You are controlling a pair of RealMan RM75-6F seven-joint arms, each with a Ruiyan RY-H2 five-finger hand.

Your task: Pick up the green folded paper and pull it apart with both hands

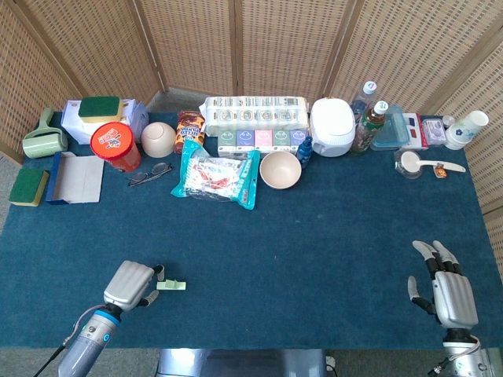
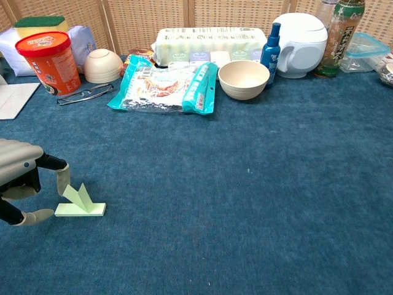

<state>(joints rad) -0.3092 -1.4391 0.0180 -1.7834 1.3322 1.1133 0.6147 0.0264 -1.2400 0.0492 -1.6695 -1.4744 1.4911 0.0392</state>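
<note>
Though the left robot hand (image 2: 24, 184) brackets it with parted, empty fingers, the green folded paper (image 2: 80, 203) lies ungrasped on the counter (image 2: 258, 203); the right robot hand (image 1: 448, 292) waits open, far off; pickup and pulling remain.

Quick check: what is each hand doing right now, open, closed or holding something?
Left hand: open, fingers apart beside the green folded paper, not holding it.
Right hand: open, fingers spread, holding nothing.
</note>
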